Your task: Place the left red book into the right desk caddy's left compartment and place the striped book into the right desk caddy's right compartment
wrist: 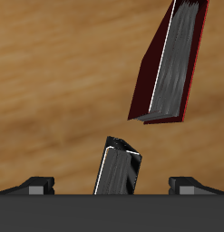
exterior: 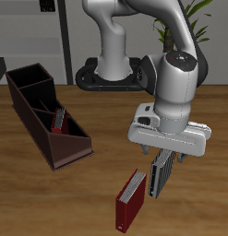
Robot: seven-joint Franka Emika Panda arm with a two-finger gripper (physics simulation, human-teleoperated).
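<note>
the gripper [exterior: 165, 158] hangs low over the near part of the table [exterior: 51, 198], and the striped book [exterior: 161, 174] stands on edge between its fingers. in the wrist view that book's top edge [wrist: 119, 169] sits midway between the two finger bases, but whether the pads are pressing on it or just bracketing it, i cannot tell. a red book [exterior: 130, 200] lies just beside it on the table, nearer the front edge, and looks untouched. the right desk caddy [exterior: 45, 112] sits well apart, farther back, and a red book [exterior: 58, 120] already stands in its low-walled section, so the first half of the task looks done and the striped book's pickup is the step in hand. next, i'd judge, comes a firm squeeze, a straight lift clear of the neighbouring book, then a carry to the tall-walled right compartment [exterior: 27, 81].
</note>
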